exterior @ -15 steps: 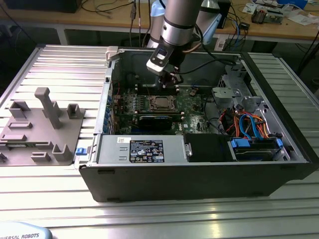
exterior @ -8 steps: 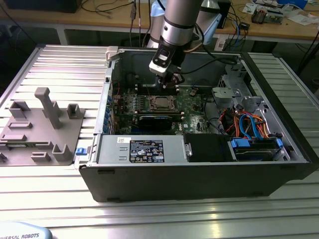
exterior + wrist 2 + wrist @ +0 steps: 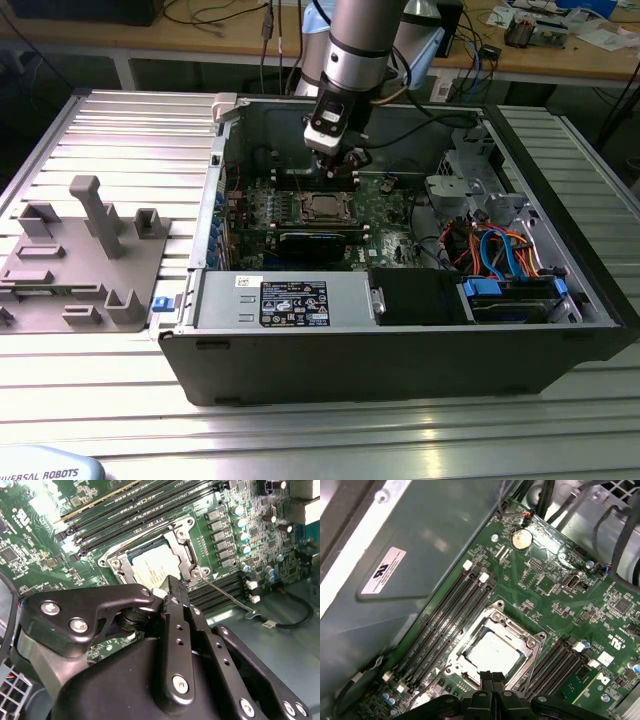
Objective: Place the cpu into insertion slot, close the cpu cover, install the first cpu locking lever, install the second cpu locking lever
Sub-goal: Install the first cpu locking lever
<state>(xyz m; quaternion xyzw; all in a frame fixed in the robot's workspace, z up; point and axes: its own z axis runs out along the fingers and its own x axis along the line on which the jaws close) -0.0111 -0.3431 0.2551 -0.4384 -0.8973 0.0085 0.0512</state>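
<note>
The gripper point(image 3: 492, 676) has its fingers pressed together and holds nothing, its tips at the socket's edge. The cpu point(image 3: 492, 652) lies flat in the socket, with the cpu cover point(image 3: 514, 625) lowered around it. A thin wire lever point(image 3: 227, 596) juts out beside the socket, inside the open computer case point(image 3: 400, 360).

In the second wrist view my gripper point(image 3: 176, 587) hides the near edge of the chip point(image 3: 151, 566) and the near side of its cover point(image 3: 181, 542). In the exterior view the top edge cuts off my arm point(image 3: 360, 40), and the cover is too small to make out.
</note>
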